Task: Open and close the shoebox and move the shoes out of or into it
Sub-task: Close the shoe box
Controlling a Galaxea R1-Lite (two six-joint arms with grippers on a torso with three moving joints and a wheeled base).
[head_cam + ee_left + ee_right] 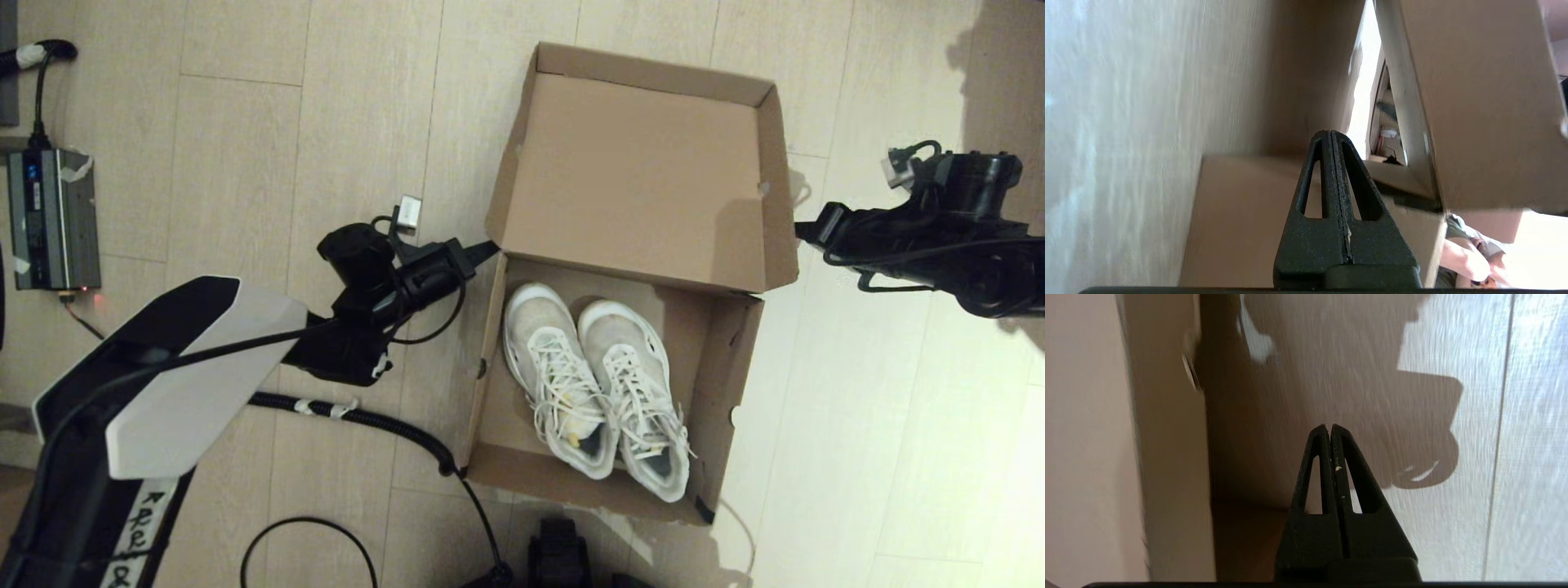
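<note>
The brown cardboard shoebox [485, 371] stands open on the wooden floor, its hinged lid [637, 175] swung up and leaning back. Inside lie the two white lace-up shoes [596, 384], side by side with toes toward the lid. My left gripper [490, 247] is shut and empty, its tip at the lid's left corner by the hinge. In the left wrist view the shut left gripper [1329, 132] points along the box's side [1241, 220] under the lid [1486, 102]. The right gripper [804, 231] is also shut and empty, beside the lid's right edge [1167, 457]; its tip [1329, 426] hangs over bare floor.
A grey power unit [53, 216] with cables lies on the floor at far left. A small grey adapter [408, 211] sits near the left gripper. A black corrugated hose [359, 418] runs along the floor to the box's near left corner. A dark object [559, 551] stands at the near edge.
</note>
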